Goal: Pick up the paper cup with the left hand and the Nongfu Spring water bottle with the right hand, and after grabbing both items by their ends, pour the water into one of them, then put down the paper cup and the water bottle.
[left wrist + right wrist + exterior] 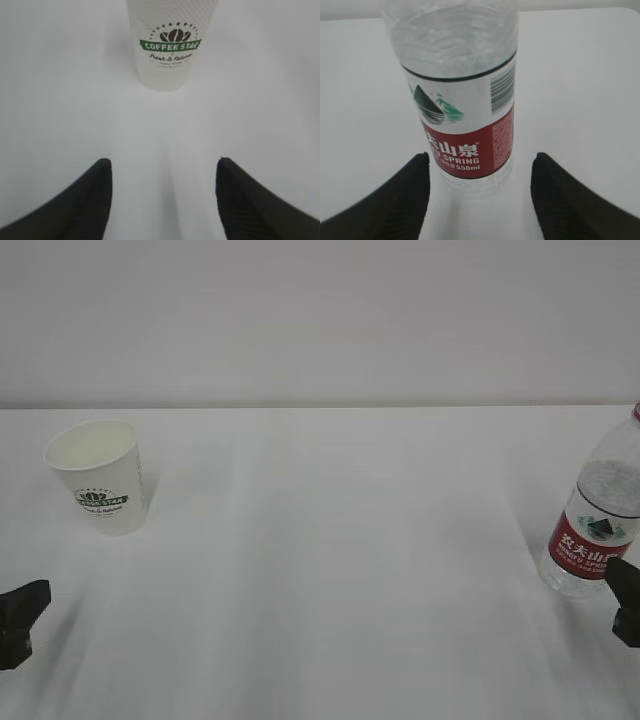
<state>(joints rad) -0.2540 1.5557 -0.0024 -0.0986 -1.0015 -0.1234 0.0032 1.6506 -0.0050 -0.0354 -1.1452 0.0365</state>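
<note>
The paper cup (97, 475) stands upright at nine o'clock on the white desk (330, 570), the Nongfu Spring water bottle (597, 520) at three o'clock. Left fingers (80, 205) and right fingers (395, 200) are spread, grasping nothing.
</note>
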